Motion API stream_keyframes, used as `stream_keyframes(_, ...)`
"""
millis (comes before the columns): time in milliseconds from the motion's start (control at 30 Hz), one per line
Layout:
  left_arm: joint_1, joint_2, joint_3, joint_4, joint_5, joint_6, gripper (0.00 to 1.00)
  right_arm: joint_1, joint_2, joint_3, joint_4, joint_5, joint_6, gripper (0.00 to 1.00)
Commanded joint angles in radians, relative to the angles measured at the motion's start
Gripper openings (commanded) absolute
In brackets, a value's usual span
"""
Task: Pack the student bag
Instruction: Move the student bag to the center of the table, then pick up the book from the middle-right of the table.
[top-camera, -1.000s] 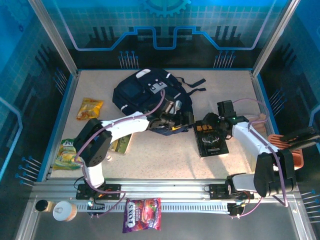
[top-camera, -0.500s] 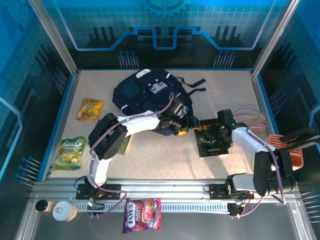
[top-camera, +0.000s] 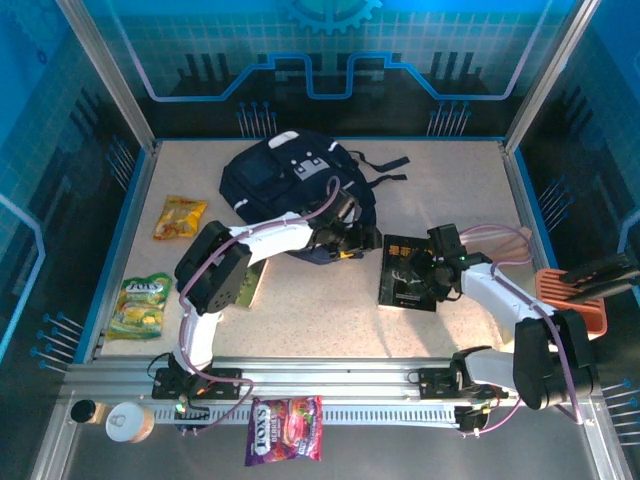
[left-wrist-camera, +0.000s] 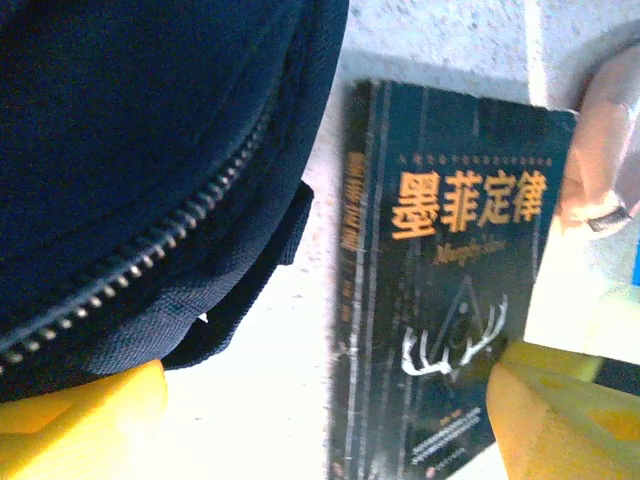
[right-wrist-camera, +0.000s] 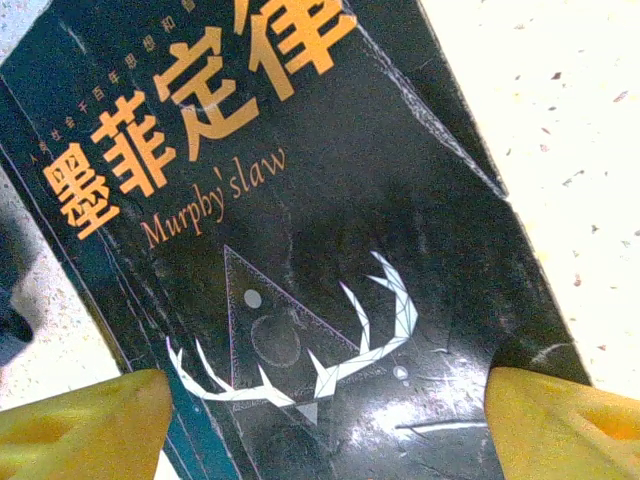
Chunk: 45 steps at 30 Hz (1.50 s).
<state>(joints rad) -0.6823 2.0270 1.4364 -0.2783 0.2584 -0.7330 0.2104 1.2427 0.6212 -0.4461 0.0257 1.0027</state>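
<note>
Up front, Fox's candy pouch (top-camera: 284, 430): purple, flat on the metal rail (top-camera: 400, 410), well to the near side of the student bag (top-camera: 280, 185).
White-topped cup (top-camera: 128, 422): on the same rail, near-left of the bag and well apart from it.
Green snack pouch (top-camera: 140, 302): on the table (top-camera: 330, 330), near-left of the bag.
Book (right-wrist-camera: 300, 200): black cover with an orange Chinese title and "Murphy's law". It lies flat, just near-right of the bag, close to it but apart.
Right gripper (right-wrist-camera: 320, 420): over the book, yellow fingers (right-wrist-camera: 80, 420) spread wide, one tip at each long side of the cover. Whether they press on it I cannot tell.
Left gripper (left-wrist-camera: 320, 420): at the bag's near-right edge, yellow fingers (left-wrist-camera: 560, 420) spread wide and pinching nothing, one tip by the bag's zipper (left-wrist-camera: 130, 265), the other by the book.
Orange snack pouch (top-camera: 179, 217): just left of the bag.
Student bag: dark navy, lying on the far middle of the table, grey-white patch (top-camera: 288, 140) on top, black straps (top-camera: 385, 165) trailing from its right side.
</note>
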Motion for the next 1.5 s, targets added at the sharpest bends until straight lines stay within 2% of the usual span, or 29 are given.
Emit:
stream_keyframes(0,0.014,-0.062,-0.034,-0.068,-0.046,0.047,0.79,0.008,-0.015,0.055,-0.066,0.022,-0.072,0.82)
stream_keyframes(100,-0.009,-0.082,-0.023,-0.073,-0.003,0.037,0.7,-0.008,-0.003,0.073,-0.053,0.019,-0.139,0.8)
stream_keyframes(200,-0.046,-0.075,-0.005,-0.076,0.007,0.018,0.66,-0.037,0.031,0.078,-0.034,0.009,-0.188,0.77)
stream_keyframes(467,-0.087,0.048,0.078,-0.062,0.079,-0.038,0.5,-0.084,0.146,0.105,-0.023,-0.01,-0.262,0.68)
stream_keyframes(767,-0.087,0.153,0.153,-0.073,0.108,-0.07,0.51,-0.087,0.179,0.081,-0.004,-0.033,-0.252,0.69)
stream_keyframes(1333,-0.096,0.234,0.198,-0.053,0.172,-0.125,0.46,-0.098,0.223,0.085,0.001,-0.087,-0.246,0.68)
stream_keyframes(1467,-0.097,0.251,0.218,-0.062,0.194,-0.145,0.53,-0.098,0.228,0.076,0.004,-0.095,-0.232,0.68)
